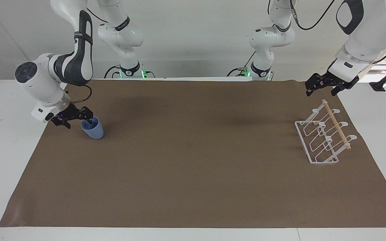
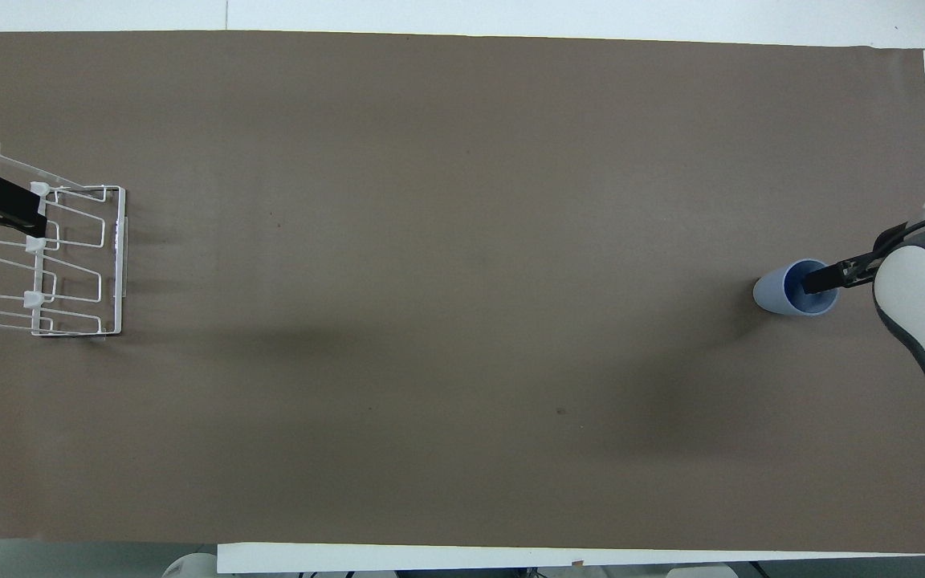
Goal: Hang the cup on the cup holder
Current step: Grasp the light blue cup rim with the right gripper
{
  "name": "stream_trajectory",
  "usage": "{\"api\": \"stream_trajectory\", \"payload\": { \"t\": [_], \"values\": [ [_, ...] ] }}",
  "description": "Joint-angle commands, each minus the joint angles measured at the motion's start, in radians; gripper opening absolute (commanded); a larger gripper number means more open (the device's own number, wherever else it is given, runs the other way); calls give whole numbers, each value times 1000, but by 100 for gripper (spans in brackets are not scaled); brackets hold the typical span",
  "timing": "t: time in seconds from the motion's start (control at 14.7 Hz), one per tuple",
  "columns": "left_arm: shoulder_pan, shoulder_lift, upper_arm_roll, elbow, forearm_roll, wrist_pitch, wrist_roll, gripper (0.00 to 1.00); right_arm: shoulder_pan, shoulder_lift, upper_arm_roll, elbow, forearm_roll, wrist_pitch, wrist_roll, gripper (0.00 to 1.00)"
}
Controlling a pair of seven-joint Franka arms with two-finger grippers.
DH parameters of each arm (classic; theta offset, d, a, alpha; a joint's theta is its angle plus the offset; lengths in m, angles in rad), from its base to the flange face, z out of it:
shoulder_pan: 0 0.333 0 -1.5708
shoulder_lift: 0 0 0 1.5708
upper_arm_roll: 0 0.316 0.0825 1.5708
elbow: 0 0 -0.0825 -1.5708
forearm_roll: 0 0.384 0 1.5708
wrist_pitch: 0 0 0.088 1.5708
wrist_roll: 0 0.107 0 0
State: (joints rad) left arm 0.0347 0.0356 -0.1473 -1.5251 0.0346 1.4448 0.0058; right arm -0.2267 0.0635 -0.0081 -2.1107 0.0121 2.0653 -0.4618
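Light-blue cup [image 1: 92, 130], white wire cup holder [image 1: 320, 140] (pale wooden dowel [image 1: 336, 124]), plain brown mat [image 1: 193, 174].

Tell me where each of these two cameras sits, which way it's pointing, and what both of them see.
Facing view: high across the table, looking at the robots; both arms show in part, right gripper at the cup, left gripper over the cup holder.
Overhead view: above the robots' end, looking steeply down; only the gripper ends and one forearm show.
Shared: cup, cup holder, brown mat.
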Motion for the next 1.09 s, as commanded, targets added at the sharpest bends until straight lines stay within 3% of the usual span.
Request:
{"api": "stream_trajectory", "payload": {
  "t": [0.0,0.14,0.54,0.61,0.81,0.95,1.02],
  "values": [
    [11,-30,-3,-29,-8,-6,-7,100,-16,-5,7,-54,12,61,-69,98],
    [10,-31,-3,-32,-7,-7,-7,100,-29,5,7,-55,12,73,-101,85],
    [11,-42,-2,-47,-7,3,-7,100,13,6,13,-57,12,65,-95,6],
    [11,-40,-2,-47,-5,3,-7,100,15,7,13,-51,12,58,-98,1],
    [10,-45,-2,-52,-2,-13,-32,100,18,12,16,0,11,-8,-109,0],
    [1,-60,-2,-79,-1,-26,-75,100,18,15,52,159,60,-230,-129,0],
    [1,-66,-2,-89,-1,-26,-76,100,17,15,87,235,177,-320,-124,0]
  ]
}}
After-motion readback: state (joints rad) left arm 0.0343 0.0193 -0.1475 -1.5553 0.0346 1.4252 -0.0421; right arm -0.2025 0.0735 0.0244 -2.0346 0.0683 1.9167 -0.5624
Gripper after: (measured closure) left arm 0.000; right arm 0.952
